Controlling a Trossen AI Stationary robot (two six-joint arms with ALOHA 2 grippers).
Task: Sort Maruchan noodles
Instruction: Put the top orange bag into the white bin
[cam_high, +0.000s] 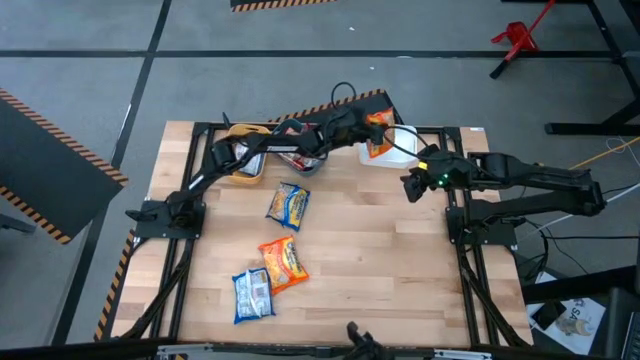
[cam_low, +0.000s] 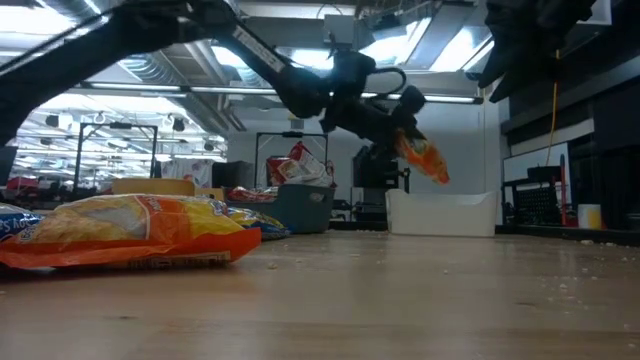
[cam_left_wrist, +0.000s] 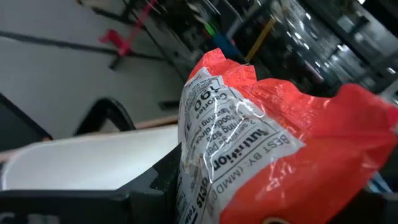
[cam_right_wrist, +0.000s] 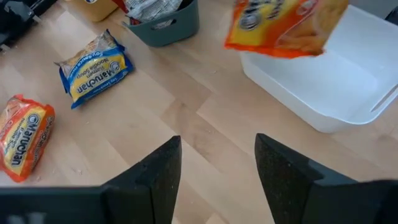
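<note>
Orange noodle packet (cam_high: 379, 120), shiny, crinkled, hangs over white bin (cam_high: 398, 146) at table's far edge. Left gripper (cam_high: 368, 124) pinching it. Right gripper (cam_right_wrist: 216, 171) spread, empty, near right edge.

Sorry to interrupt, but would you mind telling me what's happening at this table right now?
The left hand holds an orange Maruchan packet in the air above the white bin. The right hand waits open over the table nearby. Three packets lie on the wood: one blue packet, an orange one and another blue one.
</note>
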